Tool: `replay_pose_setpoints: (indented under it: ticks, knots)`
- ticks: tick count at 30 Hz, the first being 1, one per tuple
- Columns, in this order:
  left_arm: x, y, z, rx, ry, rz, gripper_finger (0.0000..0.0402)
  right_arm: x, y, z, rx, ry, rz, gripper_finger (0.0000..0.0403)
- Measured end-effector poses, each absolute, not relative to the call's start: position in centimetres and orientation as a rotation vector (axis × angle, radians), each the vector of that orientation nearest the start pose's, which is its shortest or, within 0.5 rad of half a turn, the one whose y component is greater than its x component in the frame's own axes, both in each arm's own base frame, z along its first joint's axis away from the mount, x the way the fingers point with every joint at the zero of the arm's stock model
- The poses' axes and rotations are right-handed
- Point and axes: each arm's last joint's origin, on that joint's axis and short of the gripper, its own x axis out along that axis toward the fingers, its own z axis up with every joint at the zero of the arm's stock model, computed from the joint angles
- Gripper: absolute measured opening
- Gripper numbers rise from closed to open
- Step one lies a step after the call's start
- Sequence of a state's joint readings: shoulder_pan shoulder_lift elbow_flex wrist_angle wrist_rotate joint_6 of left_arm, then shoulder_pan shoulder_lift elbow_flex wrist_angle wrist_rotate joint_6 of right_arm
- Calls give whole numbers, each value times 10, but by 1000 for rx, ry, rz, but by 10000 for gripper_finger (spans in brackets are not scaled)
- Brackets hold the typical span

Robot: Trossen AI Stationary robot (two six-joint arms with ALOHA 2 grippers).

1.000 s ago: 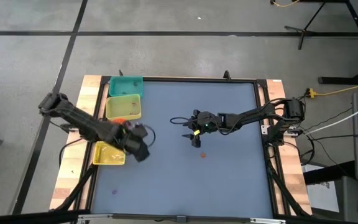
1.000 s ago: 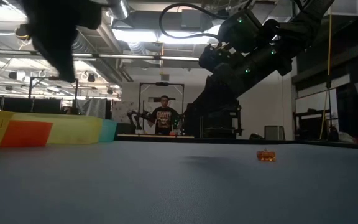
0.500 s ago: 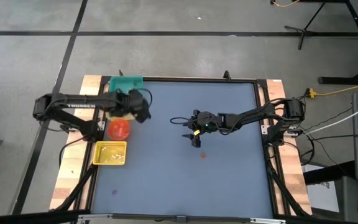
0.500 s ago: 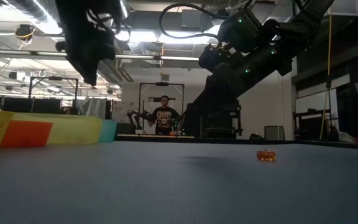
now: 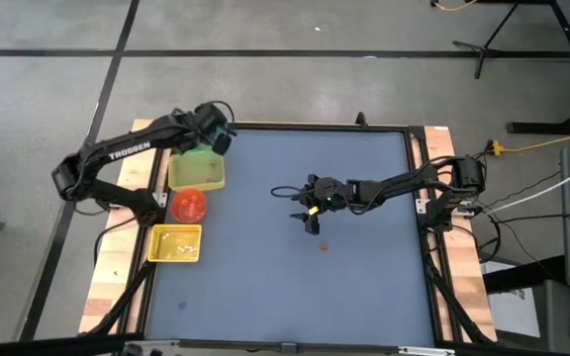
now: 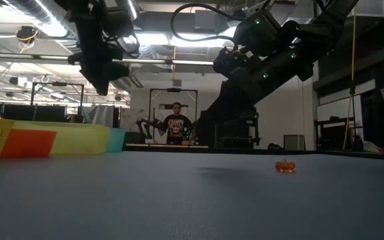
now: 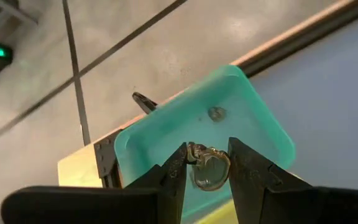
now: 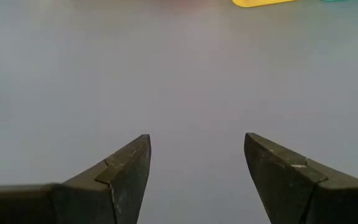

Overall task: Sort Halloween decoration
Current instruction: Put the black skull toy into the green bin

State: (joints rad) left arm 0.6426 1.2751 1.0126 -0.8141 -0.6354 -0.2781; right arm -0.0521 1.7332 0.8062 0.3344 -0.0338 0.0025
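High view shows the left gripper [image 5: 218, 133] now over the teal bin [image 5: 194, 146] at the far-left corner of the blue table [image 5: 364, 267]; 1 second ago it hung by the near yellow bin [image 5: 175, 243], and half a second ago it was over the middle of the bin row. With the arm swung away, the red bin [image 5: 189, 204] and both yellow bins, the near one and the far yellow bin [image 5: 197, 173], lie uncovered, while most of the teal bin is now hidden under the gripper.

From the left wrist camera, the 2 fingers [image 7: 174, 171] pinch a small pale ring-shaped trinket [image 7: 208, 167] directly above the teal bin [image 7: 166, 130], and 1 small dark trinket [image 7: 216, 113] already rests on the bin's floor.

From table height, the left arm [image 6: 99, 47] stands farther right than in the 2 earlier pictures.

The right gripper [image 5: 308, 219] hovers near the table's middle with its jaws spread wide and nothing between them, unmoved through all 3 moments. An orange pumpkin trinket [image 5: 325, 247] sits on the table just beside it, in the same spot as before. A tiny purple trinket [image 5: 181, 306] lies alone near the front-left edge, also unmoved. Behind the table a person [image 6: 175, 124] stands in the room.
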Motion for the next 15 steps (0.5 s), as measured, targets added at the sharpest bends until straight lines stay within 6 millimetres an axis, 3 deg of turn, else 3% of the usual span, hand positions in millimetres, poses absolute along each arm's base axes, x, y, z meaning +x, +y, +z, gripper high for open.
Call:
replay_pose_setpoints:
  ticks: [6, 15]
  knots:
    - [166, 174, 270, -316, 967, 1325, 76, 338, -17, 150, 28, 592, -19, 259]
    - [158, 181, 269, -342, 964, 1365, 76, 338, -17, 150, 28, 592, -19, 259]
